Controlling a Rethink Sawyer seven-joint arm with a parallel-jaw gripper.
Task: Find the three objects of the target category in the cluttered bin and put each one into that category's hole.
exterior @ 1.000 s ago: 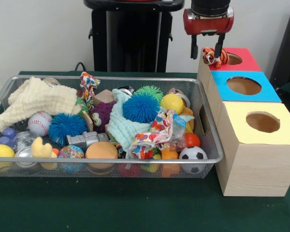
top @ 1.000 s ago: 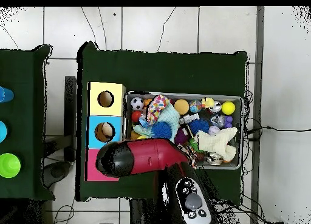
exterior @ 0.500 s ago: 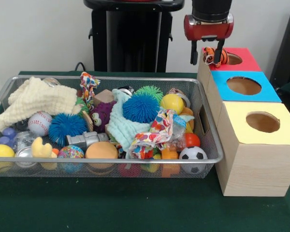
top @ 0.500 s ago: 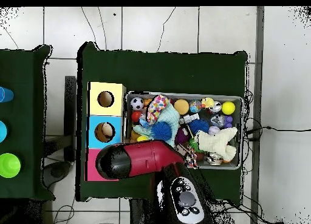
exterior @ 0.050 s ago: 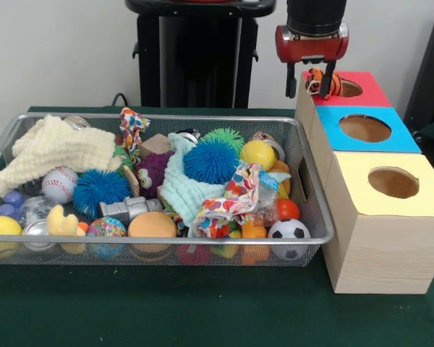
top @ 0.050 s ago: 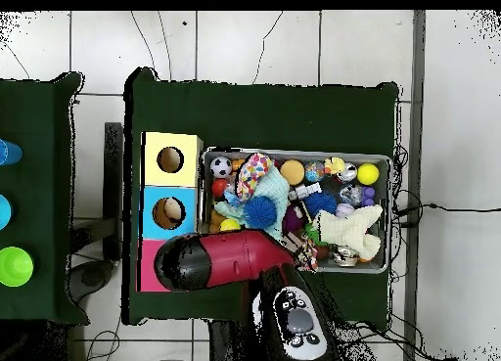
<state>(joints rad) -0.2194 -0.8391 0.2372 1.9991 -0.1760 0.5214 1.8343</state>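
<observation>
Many toys (exterior @ 0.050 s ago: 211,160) in wire bin (exterior @ 0.050 s ago: 315,217)

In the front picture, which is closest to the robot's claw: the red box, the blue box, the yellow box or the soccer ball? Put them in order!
Measured from the gripper in the front view:
1. Red box: right beneath it, farthest back in the row.
2. Blue box: the middle one.
3. Yellow box: nearest the camera.
4. Soccer ball: low in the bin's front right corner.

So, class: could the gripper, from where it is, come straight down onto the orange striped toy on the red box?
It's already down there. The gripper is down around the orange striped toy, fingers open either side, the toy between them.
</observation>
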